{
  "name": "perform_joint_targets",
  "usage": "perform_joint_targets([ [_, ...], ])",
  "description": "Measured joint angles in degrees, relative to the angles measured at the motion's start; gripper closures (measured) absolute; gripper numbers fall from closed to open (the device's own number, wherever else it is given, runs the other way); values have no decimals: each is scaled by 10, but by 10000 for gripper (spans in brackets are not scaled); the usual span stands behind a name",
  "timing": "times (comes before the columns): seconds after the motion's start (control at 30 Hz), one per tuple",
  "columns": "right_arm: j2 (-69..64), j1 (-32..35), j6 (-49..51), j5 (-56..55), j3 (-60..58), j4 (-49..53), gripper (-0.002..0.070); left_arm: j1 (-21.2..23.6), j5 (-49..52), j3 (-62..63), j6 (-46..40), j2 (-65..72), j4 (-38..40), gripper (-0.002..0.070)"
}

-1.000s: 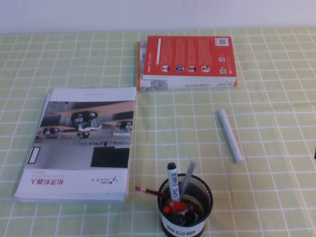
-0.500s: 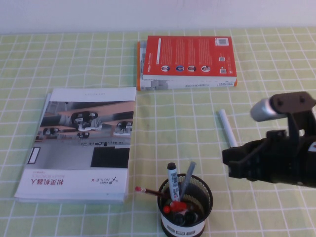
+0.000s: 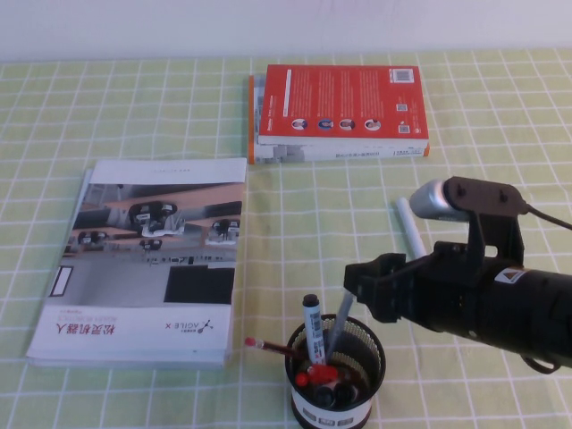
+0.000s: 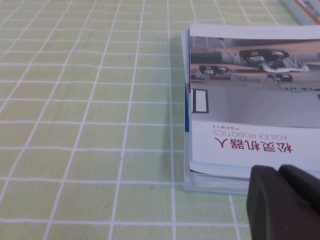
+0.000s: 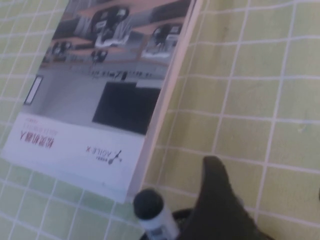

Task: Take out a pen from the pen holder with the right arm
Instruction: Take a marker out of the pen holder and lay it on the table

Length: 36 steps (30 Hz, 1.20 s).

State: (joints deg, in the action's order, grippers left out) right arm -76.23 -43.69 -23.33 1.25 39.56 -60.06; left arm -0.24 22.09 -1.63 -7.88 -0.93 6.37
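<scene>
**Fig.** Approach step, no grasp yet. Right tool (image 3: 366,284) hovers w/ fingers apart (one finger (image 5: 217,200) shows in the wrist view) and holds nothing. Just below and ahead of its tip stands the mesh pen holder (image 3: 335,384). The grey pen (image 3: 341,317) is nearest the tip, the black-capped marker (image 3: 310,313) just beyond, and the red pencil (image 3: 261,343) leans out farthest. Left tool (image 4: 282,202), fingers together, is held back off the AgileX booklet (image 4: 250,100), out of the high view. Next, prob.: lower, straddle one pen top w/o knocking its neighbours, close, lift straight.

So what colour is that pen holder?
The pen holder is black mesh with a white band near its base, clearest in the high view.
</scene>
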Motion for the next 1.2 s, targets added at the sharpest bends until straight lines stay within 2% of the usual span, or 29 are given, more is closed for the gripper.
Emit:
perform_joint_targets([
  [0.37,-38,-2,-1,-16,1,-51,303,0,0,0,0,0,0,680],
  [0.6,-45,-11,-1,-18,10,-53,325,0,0,0,0,0,0,680],
  [1.2,-38,-14,-2,-6,12,-53,326,0,0,0,0,0,0,680],
])
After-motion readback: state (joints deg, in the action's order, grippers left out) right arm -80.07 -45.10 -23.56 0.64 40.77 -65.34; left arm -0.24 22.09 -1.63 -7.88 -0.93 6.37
